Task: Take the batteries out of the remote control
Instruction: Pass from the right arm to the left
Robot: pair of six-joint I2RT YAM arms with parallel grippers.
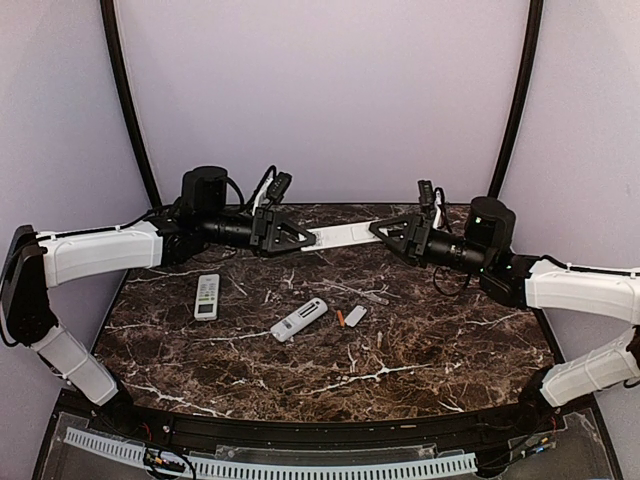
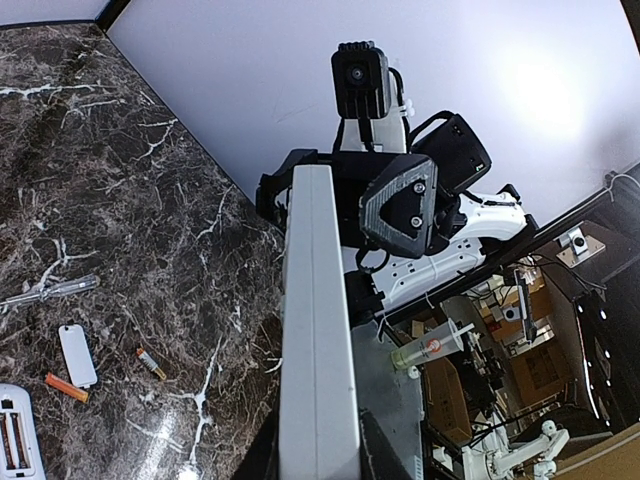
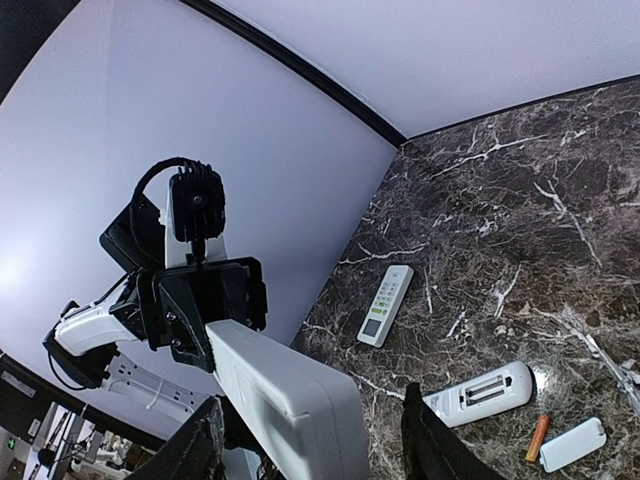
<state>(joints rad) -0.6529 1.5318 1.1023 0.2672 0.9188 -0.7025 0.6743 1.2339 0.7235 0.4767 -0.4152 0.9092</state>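
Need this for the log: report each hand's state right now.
Left hand: closed on the raised remote.
Right hand: open around the remote's other end, not gripping it.

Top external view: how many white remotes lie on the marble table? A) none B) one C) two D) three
C: a white remote lying buttons-up and a white remote with its battery bay open rest on the dark marble table; the third, a long white remote, is up in the air.

Dk marble tbl, lilac walls
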